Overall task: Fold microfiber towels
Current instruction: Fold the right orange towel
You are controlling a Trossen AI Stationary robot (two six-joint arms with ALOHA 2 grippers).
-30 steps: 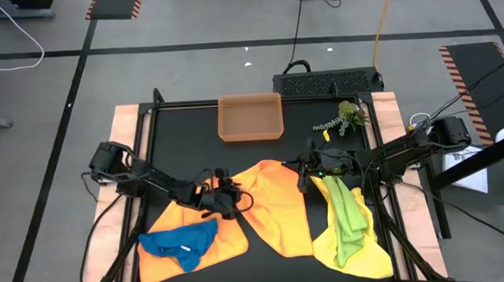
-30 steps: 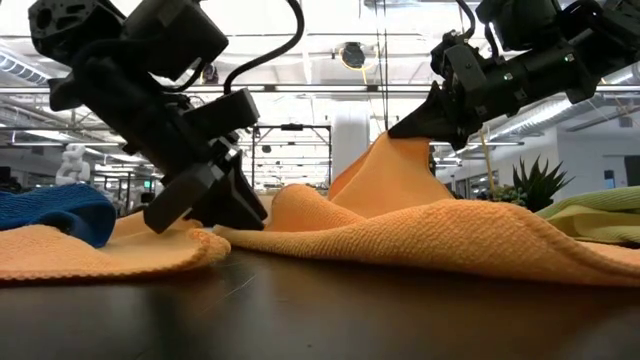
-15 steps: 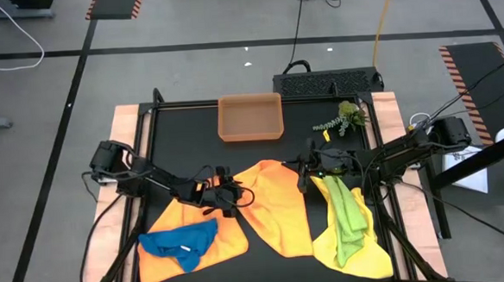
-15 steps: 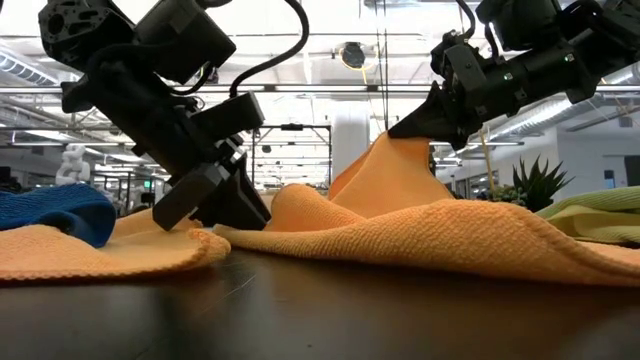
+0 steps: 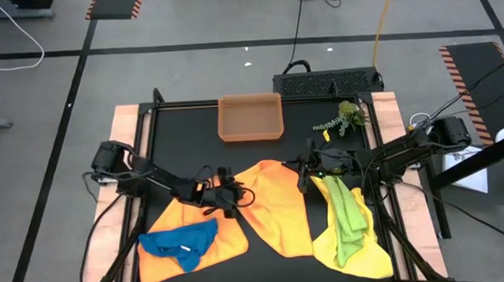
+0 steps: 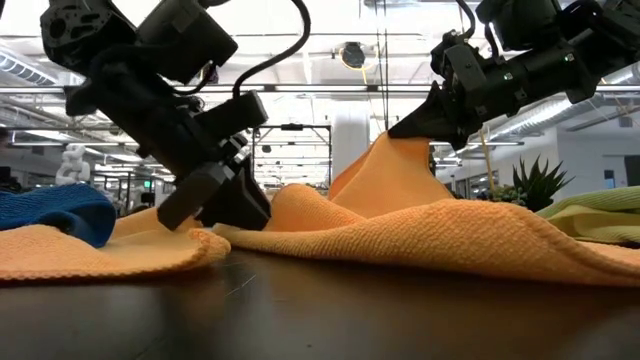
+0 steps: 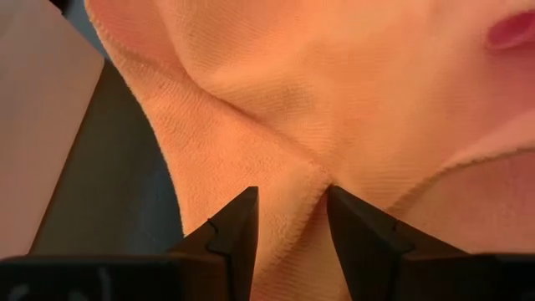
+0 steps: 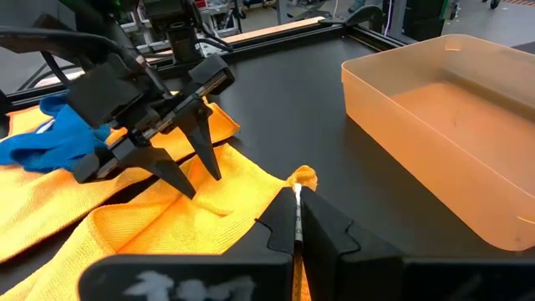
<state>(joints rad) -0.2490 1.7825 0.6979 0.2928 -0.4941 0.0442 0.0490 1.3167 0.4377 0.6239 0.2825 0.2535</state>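
- Two risks are showing. First: the left gripper (image 6: 225,205), jaws partly spread, is straddling a raised crease of the orange towel (image 5: 277,204) near the middle of the table (image 5: 183,140); from the left wrist view I cannot tell whether fabric is being pinched. Closing there is likely gathering two layers at once, or only a shallow ridge that is slipping out.
- Second: the right gripper (image 8: 297,219), jaws pressed together on a far corner of the same towel, is holding it lifted. Pulling while the left end is pinned is risking a skewed, bunched fold.
- Orange towel: lying rumpled across the table's centre toward the front edge, soft and wrinkled.
- Blue towel (image 5: 181,241): sitting crumpled on orange cloth near the front left corner.
- Lime green towel (image 5: 349,209): draping over a yellow towel (image 5: 362,256) near the front right corner.
- Tray (image 5: 250,117): standing at the back edge.
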